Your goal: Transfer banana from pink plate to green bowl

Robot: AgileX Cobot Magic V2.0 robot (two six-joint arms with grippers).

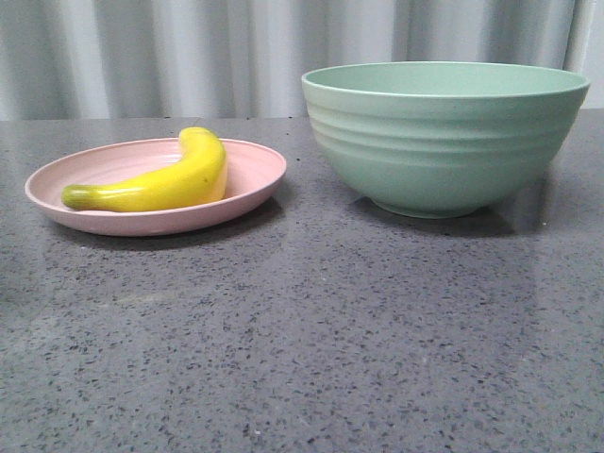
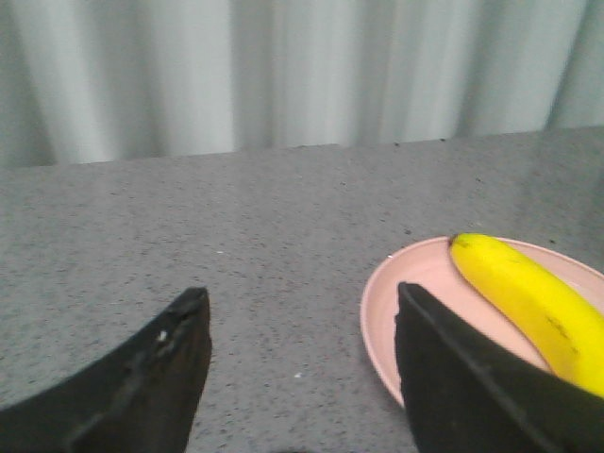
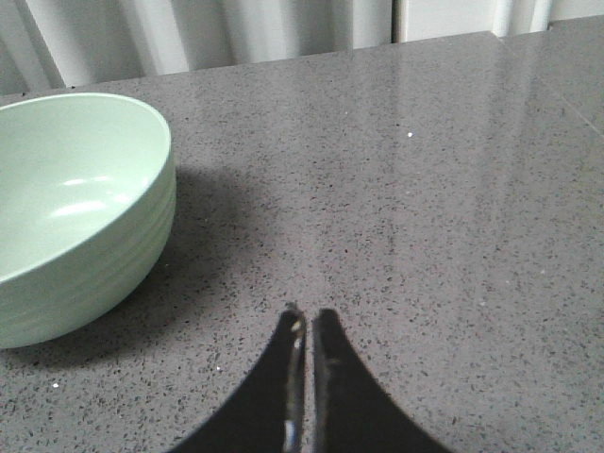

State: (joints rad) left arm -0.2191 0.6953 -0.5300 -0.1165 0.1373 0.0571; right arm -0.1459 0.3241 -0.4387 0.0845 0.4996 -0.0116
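Note:
The yellow banana point(image 1: 165, 181) lies on the pink plate point(image 1: 250, 193) at the left of the table. The green bowl point(image 1: 444, 132) stands upright to the right of the plate and looks empty in the right wrist view point(image 3: 66, 198). Neither gripper shows in the front view. My left gripper point(image 2: 300, 302) is open and empty above the table, beside the plate point(image 2: 382, 307); one finger overlaps the plate's rim in the picture, and the banana point(image 2: 528, 302) lies beyond it. My right gripper point(image 3: 308, 316) is shut and empty over bare table, beside the bowl.
The grey speckled tabletop point(image 1: 302, 349) stretches in front of the plate and bowl. A pale pleated curtain point(image 1: 236, 47) hangs behind the table's far edge.

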